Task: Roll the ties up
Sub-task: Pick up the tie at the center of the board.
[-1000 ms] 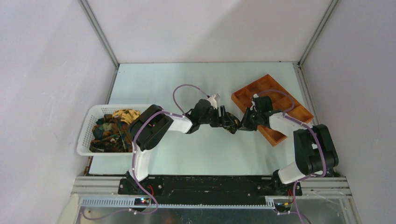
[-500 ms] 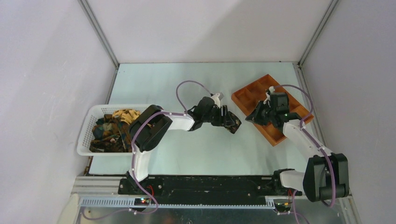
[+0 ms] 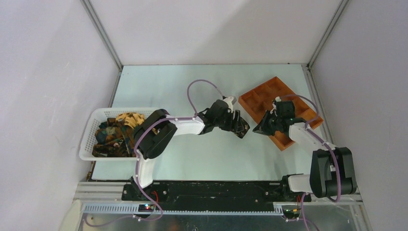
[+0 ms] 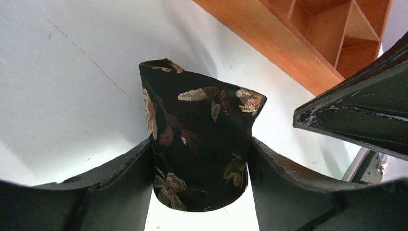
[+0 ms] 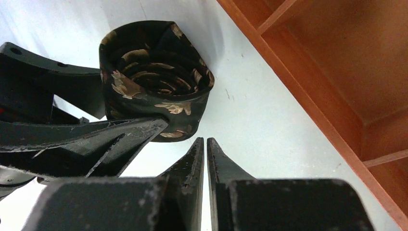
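Observation:
A rolled tie [image 4: 199,139], dark with a gold and brown leaf print, stands on end between my left gripper's [image 4: 199,166] two fingers, which press on both of its sides. From above, the roll [image 3: 243,129] sits at the left gripper's [image 3: 239,126] tip, just left of the orange tray. The right wrist view looks into the spiral of the roll [image 5: 154,79]. My right gripper [image 5: 205,144] is shut with nothing in it, a little short of the roll and apart from it [image 3: 258,129]. More ties [image 3: 115,132] lie heaped in the white basket.
The orange compartment tray [image 3: 246,107] lies slanted at the right, close behind the roll, under the right arm; its wall [image 4: 288,43] is near the tie. The white mesh basket [image 3: 91,130] stands at the left edge. Walls enclose the table.
The right gripper has drawn back to the right over the tray. The left gripper has kept the roll almost in place.

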`<state>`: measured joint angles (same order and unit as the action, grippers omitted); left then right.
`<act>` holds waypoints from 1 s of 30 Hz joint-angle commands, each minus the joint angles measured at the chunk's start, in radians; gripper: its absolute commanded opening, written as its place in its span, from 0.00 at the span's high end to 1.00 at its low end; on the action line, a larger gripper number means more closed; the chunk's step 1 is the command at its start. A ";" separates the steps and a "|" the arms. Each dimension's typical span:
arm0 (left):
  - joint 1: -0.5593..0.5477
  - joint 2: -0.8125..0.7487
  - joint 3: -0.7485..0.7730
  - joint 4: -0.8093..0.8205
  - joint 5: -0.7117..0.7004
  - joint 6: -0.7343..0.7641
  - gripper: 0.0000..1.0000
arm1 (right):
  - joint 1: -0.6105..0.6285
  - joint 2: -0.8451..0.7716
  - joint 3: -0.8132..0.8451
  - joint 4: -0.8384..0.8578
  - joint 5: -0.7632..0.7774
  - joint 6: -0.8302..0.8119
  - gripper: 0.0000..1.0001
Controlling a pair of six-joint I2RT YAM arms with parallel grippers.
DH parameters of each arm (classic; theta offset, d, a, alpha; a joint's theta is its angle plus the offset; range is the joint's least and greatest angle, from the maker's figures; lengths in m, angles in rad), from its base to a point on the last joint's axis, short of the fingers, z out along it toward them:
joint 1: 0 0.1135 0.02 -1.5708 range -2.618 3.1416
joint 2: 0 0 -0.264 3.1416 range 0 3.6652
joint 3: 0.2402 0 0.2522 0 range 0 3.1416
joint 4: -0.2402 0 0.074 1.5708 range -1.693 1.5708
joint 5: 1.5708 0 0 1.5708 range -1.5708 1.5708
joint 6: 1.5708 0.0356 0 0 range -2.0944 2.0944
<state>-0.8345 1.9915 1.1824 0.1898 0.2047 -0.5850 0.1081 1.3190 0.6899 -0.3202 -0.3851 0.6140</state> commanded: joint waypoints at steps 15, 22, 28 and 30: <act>0.061 -0.021 -0.073 0.122 0.063 -0.082 0.10 | 0.078 0.171 0.000 0.221 -0.101 0.071 0.92; 0.086 -0.010 -0.071 0.193 0.160 -0.062 0.06 | 0.076 0.214 0.009 0.250 -0.083 0.082 0.92; 0.087 0.030 -0.014 0.197 0.262 -0.008 0.04 | 0.073 0.234 0.019 0.250 -0.080 0.076 0.92; 0.086 0.049 0.010 0.174 0.286 0.010 0.04 | 0.073 0.234 0.021 0.247 -0.080 0.072 0.93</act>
<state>-0.7483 2.0109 1.1275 0.3500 0.3931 -0.6338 0.1829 1.5444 0.6838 -0.1081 -0.4744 0.6857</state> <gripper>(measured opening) 0.957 0.076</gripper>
